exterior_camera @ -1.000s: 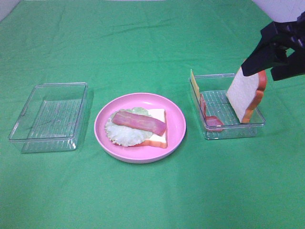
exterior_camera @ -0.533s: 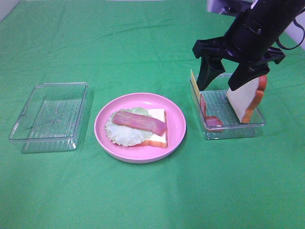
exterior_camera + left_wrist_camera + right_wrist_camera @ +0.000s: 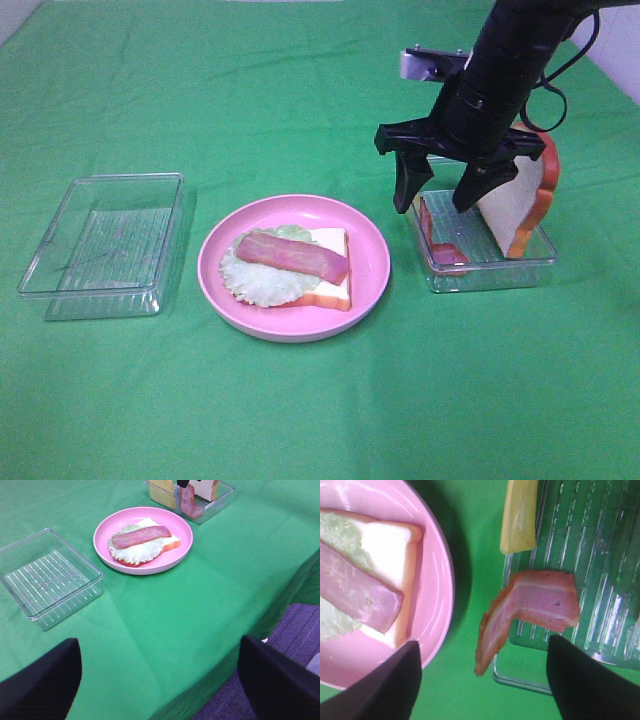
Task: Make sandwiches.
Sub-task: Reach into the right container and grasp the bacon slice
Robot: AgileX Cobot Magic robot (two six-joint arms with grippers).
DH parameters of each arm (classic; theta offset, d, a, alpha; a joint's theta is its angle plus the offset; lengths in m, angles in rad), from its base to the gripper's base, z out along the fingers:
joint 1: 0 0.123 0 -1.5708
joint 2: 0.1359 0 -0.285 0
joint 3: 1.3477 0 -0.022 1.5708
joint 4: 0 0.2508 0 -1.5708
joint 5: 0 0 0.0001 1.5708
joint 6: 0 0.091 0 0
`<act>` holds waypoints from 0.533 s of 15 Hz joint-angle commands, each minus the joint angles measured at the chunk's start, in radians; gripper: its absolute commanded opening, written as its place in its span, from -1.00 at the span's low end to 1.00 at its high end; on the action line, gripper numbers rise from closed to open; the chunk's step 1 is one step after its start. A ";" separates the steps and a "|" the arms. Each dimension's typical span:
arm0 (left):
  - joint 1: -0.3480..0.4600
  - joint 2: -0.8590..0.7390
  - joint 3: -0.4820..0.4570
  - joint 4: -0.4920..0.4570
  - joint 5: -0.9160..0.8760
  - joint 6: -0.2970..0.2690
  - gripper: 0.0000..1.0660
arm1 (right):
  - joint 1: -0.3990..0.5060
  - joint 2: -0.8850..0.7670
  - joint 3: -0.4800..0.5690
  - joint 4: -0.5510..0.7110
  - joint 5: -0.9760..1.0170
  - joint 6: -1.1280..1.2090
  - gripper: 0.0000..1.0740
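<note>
The part-built sandwich lies on the pink plate (image 3: 372, 262): a white bread slice (image 3: 332, 278), lettuce (image 3: 255, 282) and a bacon strip (image 3: 292, 257) on top. My right gripper (image 3: 436, 200) is open, low over the near-left part of the right clear tray (image 3: 490, 275). Its jaws straddle a second bacon strip (image 3: 530, 607) that hangs over the tray's wall. A yellow cheese slice (image 3: 520, 515) leans beside it. Another bread slice (image 3: 515, 205) stands upright in that tray. My left gripper (image 3: 160, 680) is open and empty, far back over the table's front edge.
An empty clear tray (image 3: 100, 245) sits left of the plate. Green cloth covers the table. The left wrist view shows the table edge and the purple floor (image 3: 280, 625) beyond it.
My right arm has swung in from the right edge of the view, leftward and down over the right tray. Its gripper stays open. The food has not moved.
</note>
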State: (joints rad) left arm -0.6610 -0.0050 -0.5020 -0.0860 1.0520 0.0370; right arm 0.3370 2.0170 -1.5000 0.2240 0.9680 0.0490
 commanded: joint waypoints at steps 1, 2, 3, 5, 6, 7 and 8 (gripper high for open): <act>-0.002 -0.023 0.003 -0.003 -0.005 -0.007 0.51 | 0.004 0.030 -0.009 -0.006 -0.005 0.007 0.09; -0.002 -0.023 0.003 -0.003 -0.005 -0.007 0.51 | 0.004 0.038 -0.009 -0.007 -0.007 0.007 0.00; -0.002 -0.023 0.003 -0.003 -0.005 -0.007 0.51 | 0.004 0.039 -0.009 -0.007 -0.007 0.007 -0.16; -0.002 -0.023 0.003 -0.003 -0.005 -0.007 0.51 | 0.004 0.039 -0.009 -0.007 -0.008 0.007 -0.73; -0.002 -0.023 0.003 -0.003 -0.005 -0.007 0.51 | 0.004 0.039 -0.009 -0.007 -0.008 0.007 -0.95; -0.002 -0.023 0.003 -0.003 -0.005 -0.005 0.51 | 0.004 0.039 -0.009 -0.007 -0.007 0.007 -1.00; -0.002 -0.023 0.003 -0.003 -0.005 -0.005 0.51 | 0.004 0.039 -0.009 -0.007 -0.006 0.007 -1.00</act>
State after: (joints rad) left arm -0.6610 -0.0050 -0.5020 -0.0860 1.0520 0.0370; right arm 0.3370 2.0560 -1.5030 0.2240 0.9640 0.0500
